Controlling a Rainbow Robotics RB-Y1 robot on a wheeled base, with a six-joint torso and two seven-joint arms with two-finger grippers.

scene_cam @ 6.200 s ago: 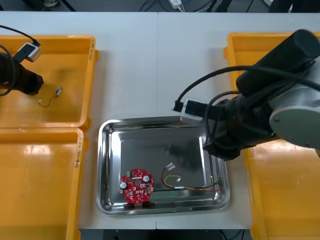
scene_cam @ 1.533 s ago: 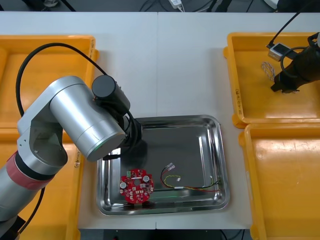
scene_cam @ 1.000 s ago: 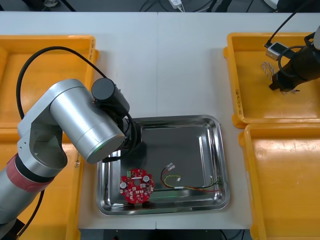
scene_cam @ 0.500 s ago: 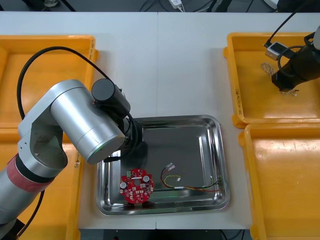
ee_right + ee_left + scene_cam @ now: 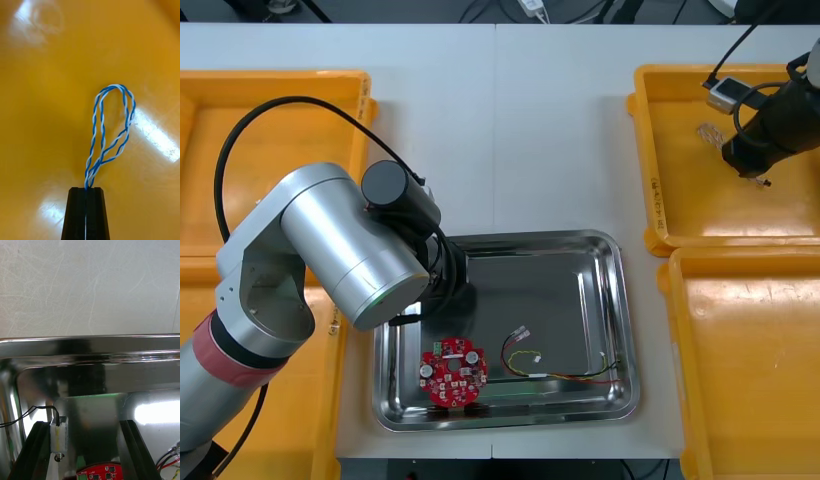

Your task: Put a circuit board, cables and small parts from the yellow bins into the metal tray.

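Observation:
The metal tray (image 5: 500, 241) holds a round red circuit board (image 5: 452, 372) and a red and yellow cable (image 5: 565, 374). My left arm (image 5: 350, 250) reaches over the tray's left part. In the left wrist view my left gripper (image 5: 88, 453) stands open just above the tray floor (image 5: 112, 405). A small metal part (image 5: 59, 437) with a thin black cable lies against the inner side of one finger (image 5: 39, 450). My right gripper (image 5: 86, 213) is over the far right yellow bin (image 5: 700, 205), shut on a twisted blue and white cable (image 5: 112, 123) whose loop hangs beyond the fingertips.
Two yellow bins sit at the left, far (image 5: 270, 160) and near (image 5: 250, 380). A second right bin (image 5: 750, 360) lies nearer me. Bare table (image 5: 500, 120) stretches beyond the tray. The board's edge (image 5: 101, 471) shows between my left fingers.
The left gripper has opened and left the small part in the tray. The right gripper has shut on the blue and white cable and drawn slightly towards the bin's far side.

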